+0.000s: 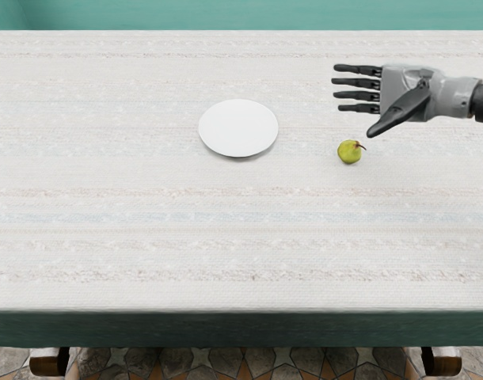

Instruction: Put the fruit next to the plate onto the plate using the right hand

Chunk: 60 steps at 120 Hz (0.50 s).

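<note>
fruit (350, 151): lying on the desk (146, 237), right of the plate (238, 127), apart from it.
plate: sitting near the desk's middle.
right robot hand (392, 95): hovering just beyond the fruit, fingers spread apart, gripping nothing.

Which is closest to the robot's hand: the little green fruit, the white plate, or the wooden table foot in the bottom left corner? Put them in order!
Starting from the open right hand in the head view:
1. Green fruit, just below it and slightly left.
2. White plate, further left, near the picture's middle.
3. Wooden table foot, far off in the bottom-left corner.
</note>
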{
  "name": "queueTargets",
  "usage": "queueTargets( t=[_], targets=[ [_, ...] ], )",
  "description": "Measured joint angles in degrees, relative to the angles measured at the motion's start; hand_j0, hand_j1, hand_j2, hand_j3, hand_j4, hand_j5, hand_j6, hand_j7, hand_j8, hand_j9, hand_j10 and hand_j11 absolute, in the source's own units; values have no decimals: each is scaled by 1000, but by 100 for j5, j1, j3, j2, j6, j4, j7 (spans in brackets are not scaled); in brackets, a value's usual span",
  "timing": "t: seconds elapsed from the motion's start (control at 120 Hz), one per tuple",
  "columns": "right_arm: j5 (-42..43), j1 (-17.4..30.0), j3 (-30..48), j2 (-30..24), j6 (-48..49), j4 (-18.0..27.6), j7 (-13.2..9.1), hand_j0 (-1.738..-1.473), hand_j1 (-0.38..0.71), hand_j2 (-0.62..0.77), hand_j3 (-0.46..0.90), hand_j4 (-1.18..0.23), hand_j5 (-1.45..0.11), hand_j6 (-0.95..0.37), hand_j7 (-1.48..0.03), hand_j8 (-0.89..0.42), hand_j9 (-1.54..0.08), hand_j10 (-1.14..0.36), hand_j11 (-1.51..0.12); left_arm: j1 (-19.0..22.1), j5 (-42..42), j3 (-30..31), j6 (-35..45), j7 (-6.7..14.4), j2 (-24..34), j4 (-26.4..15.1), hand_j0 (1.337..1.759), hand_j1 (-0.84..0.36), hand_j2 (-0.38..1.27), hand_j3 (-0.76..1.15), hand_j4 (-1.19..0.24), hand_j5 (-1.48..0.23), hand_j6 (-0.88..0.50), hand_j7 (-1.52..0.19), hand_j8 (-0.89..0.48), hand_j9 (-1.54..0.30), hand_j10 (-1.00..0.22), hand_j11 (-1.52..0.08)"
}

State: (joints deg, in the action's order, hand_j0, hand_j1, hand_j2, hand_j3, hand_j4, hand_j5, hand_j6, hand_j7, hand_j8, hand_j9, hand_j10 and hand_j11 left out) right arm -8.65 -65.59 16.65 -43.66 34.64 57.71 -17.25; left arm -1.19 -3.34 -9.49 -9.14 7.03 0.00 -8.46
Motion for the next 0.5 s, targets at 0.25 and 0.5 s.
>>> queueTargets(
  t=[0.25,0.5],
  targets=[
    [424,14,21,137,-1046,-118,398,-1658,-349,1,0,0,0,2,0,2,0,1,0,2,0,-1,0,0,0,-1,1658,348,0,0,-1,-1,-1,-1,-1,-1,-1,-1],
    [2445,338,-30,501,-2205,-410,1784,-1658,-349,1,0,0,0,1,0,1,0,1,0,-1,0,0,0,0,0,-3,1658,348,0,0,-1,-1,-1,-1,-1,-1,-1,-1]
  ],
)
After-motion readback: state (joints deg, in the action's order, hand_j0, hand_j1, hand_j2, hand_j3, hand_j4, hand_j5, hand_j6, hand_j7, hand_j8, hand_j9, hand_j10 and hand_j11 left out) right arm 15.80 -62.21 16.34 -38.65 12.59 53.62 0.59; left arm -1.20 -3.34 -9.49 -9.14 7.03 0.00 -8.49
